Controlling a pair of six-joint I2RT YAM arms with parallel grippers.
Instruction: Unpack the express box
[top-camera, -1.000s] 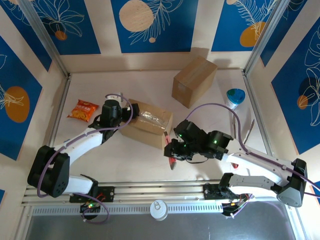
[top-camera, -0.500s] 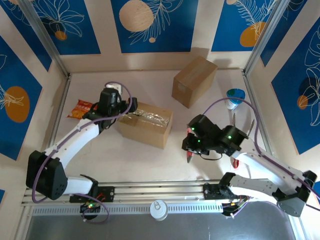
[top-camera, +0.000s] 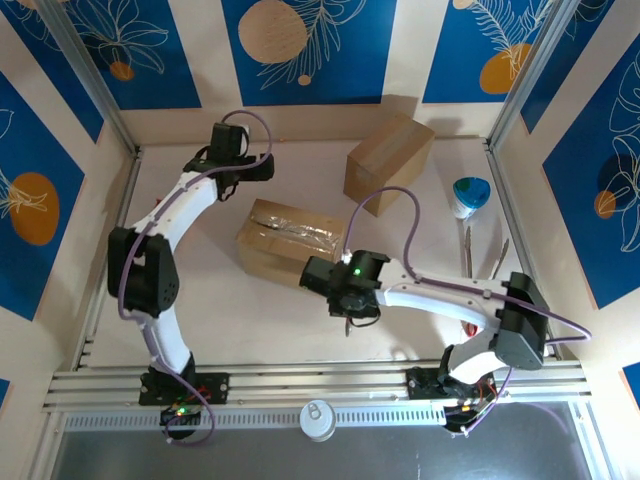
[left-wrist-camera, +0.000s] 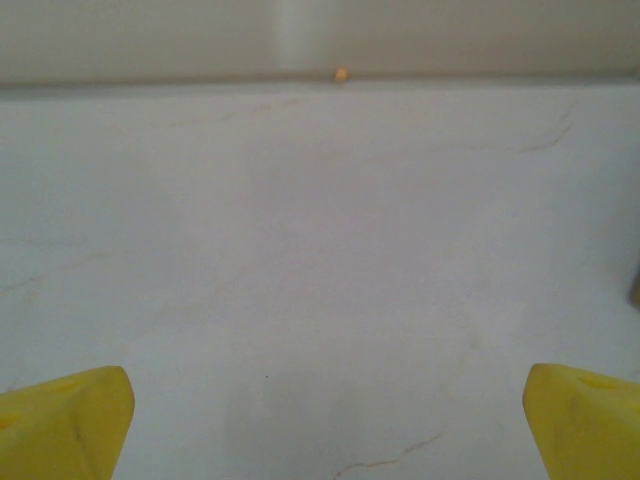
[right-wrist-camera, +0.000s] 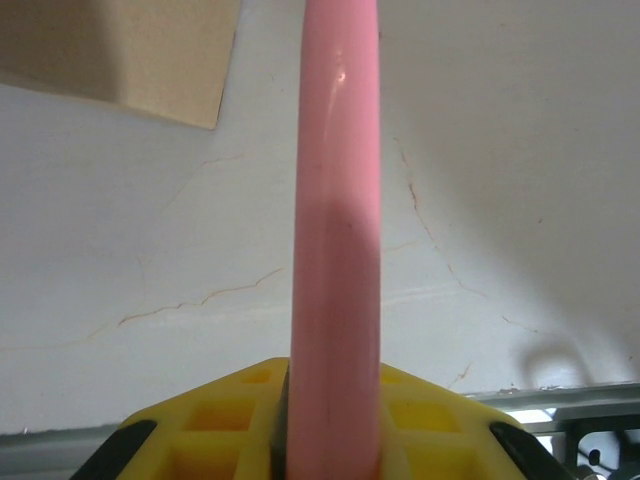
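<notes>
Taped box (top-camera: 290, 240) sits mid counter (top-camera: 220, 300), slightly left of centre, flaps closed, shiny tape strip running along its top. Right arm reaches across to the left; right end effector (top-camera: 345, 303) is well above the counter just beside the box's near right corner, apart from it as far as the top view tells. In the right wrist view the right end effector (right-wrist-camera: 335, 400) is pinching a pink stick (right-wrist-camera: 335, 200), yellow fingers (right-wrist-camera: 440, 420) pressed on both sides, the stick pointing straight away from the camera, with a corner of the taped box (right-wrist-camera: 130, 45) at upper left. What kind of tool the stick is, cannot tell. Left arm is stretched to the far left back; left end effector (top-camera: 262, 167) is well apart from the box, near the back wall (top-camera: 300, 120). Left wrist view: left end effector (left-wrist-camera: 320, 420) is spread wide, yellow fingertips (left-wrist-camera: 60, 420) at both bottom corners, nothing between them, bare counter below. Second plain box (top-camera: 388, 160) stands at the back right, blue-and-white cup (top-camera: 470, 195) at the far right, two thin metal tools (top-camera: 467, 250) lying just in front of the cup.
</notes>
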